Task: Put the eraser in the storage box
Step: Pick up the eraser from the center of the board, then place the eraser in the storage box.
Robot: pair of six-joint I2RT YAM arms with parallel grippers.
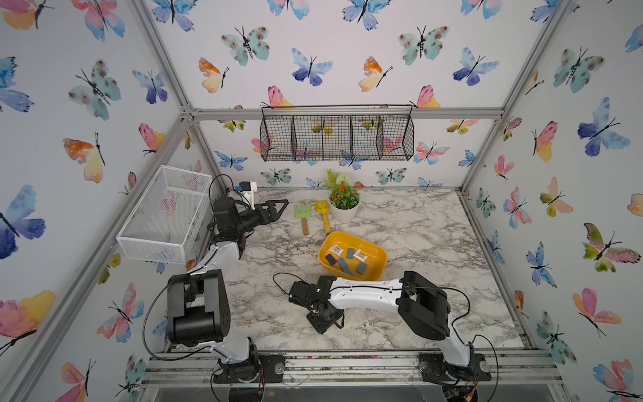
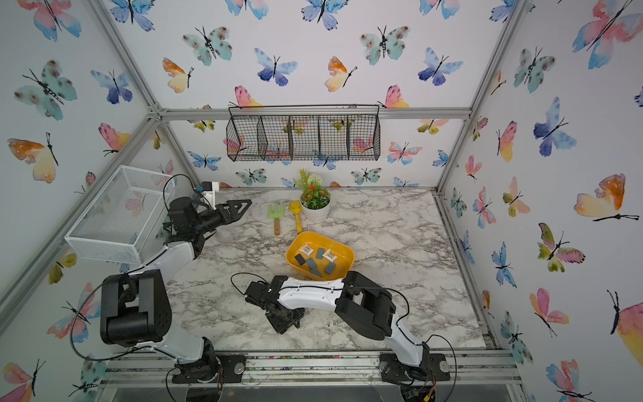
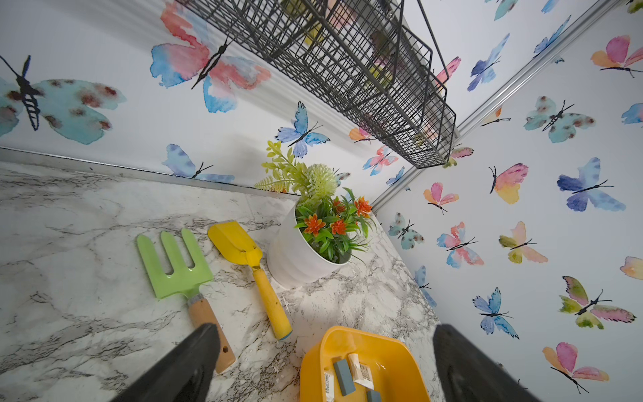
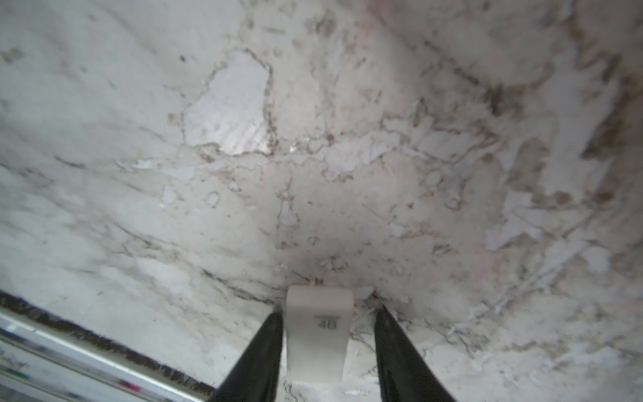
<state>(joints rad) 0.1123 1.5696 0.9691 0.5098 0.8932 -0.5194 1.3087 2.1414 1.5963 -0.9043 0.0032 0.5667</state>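
In both top views you see the shallow yellow plastic storage box (image 1: 378, 257) (image 2: 346, 257) on the grey-veined marble table (image 1: 417, 226), with small grey and white blocks (image 1: 342, 261) inside it. Your right gripper (image 1: 323, 322) points down at the table near the box, on the side closer to the robot's base. The eraser is hidden under it here. Your left gripper (image 1: 278, 207) hangs far back by the white mesh basket (image 1: 163, 215), holding nothing. In the left wrist view its black fingers (image 3: 198, 358) stand wide apart with only air between them. Past them lie a green toy rake (image 3: 174, 268), a yellow toy shovel (image 3: 240, 240) and a white pot of flowers (image 3: 295, 257). In the right wrist view the small white block eraser (image 4: 316, 334), marked 4B, lies flat on the table, outside the box. The right gripper's black fingers (image 4: 264, 348) stand one on each side of it. One is almost against it and the other shows a little gap, so it is not squeezed yet.
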